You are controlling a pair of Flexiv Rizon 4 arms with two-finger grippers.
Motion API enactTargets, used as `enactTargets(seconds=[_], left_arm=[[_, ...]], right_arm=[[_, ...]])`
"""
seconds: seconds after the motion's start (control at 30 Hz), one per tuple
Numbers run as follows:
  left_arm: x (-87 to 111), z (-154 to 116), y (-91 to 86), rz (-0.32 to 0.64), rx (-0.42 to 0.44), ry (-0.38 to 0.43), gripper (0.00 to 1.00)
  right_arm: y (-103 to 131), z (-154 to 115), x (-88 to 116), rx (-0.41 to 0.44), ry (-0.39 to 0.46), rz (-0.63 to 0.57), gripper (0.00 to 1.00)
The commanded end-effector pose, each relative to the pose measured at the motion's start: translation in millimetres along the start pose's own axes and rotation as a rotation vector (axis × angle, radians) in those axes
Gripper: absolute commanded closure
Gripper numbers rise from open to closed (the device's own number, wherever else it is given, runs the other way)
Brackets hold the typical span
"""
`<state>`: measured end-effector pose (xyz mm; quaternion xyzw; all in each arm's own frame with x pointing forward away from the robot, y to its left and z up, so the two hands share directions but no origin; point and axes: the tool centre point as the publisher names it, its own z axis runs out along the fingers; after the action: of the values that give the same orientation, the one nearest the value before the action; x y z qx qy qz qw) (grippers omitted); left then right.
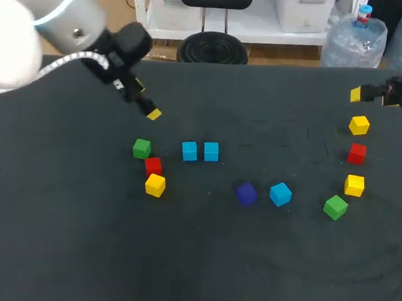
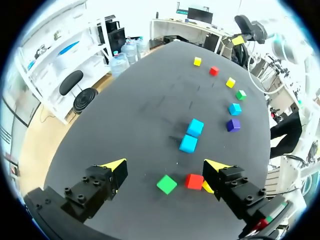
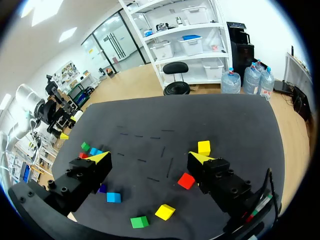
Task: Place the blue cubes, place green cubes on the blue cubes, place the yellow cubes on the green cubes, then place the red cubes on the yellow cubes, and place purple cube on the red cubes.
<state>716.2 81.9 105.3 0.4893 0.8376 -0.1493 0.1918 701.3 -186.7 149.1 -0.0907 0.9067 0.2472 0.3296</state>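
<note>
Hovering L hand (image 2: 165,166), spread wide, near green cube (image 2: 166,184).

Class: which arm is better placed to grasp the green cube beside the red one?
Left. The left gripper, open, hovers close to that green cube; the right gripper sits far across the table.

The worktop (image 1: 79,252) is showing a matt, dark, cloth-like surface with faint scuffs. The blue cube (image 1: 189,151) is looking smooth and plastic-like. The left end effector (image 2: 166,166) is showing matt black casing with bolt heads; the left arm (image 1: 53,5) is gleaming, smooth and glossy.
</note>
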Motion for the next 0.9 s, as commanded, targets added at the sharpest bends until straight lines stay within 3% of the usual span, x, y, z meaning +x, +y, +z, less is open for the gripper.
enactTargets(seconds=[0.03, 0.37, 0.67, 0.9], left_arm=[[19.9, -17.1, -9.7, -0.002, -0.021, -0.155, 0.00], [45.1, -38.1, -14.0, -0.058, -0.051, -0.213, 0.00], [66.9, -50.4, -31.5, 0.059, -0.043, -0.193, 0.00], [72.0, -52.4, -34.6, 0.049, -0.035, -0.202, 0.00]], right_arm=[[1.6, -0.3, 0.3, 0.007, -0.001, 0.001, 0.00], [1.6, -0.3, 0.3, 0.007, -0.001, 0.001, 0.00], [1.6, -0.3, 0.3, 0.007, -0.001, 0.001, 0.00], [1.6, -0.3, 0.3, 0.007, -0.001, 0.001, 0.00]])
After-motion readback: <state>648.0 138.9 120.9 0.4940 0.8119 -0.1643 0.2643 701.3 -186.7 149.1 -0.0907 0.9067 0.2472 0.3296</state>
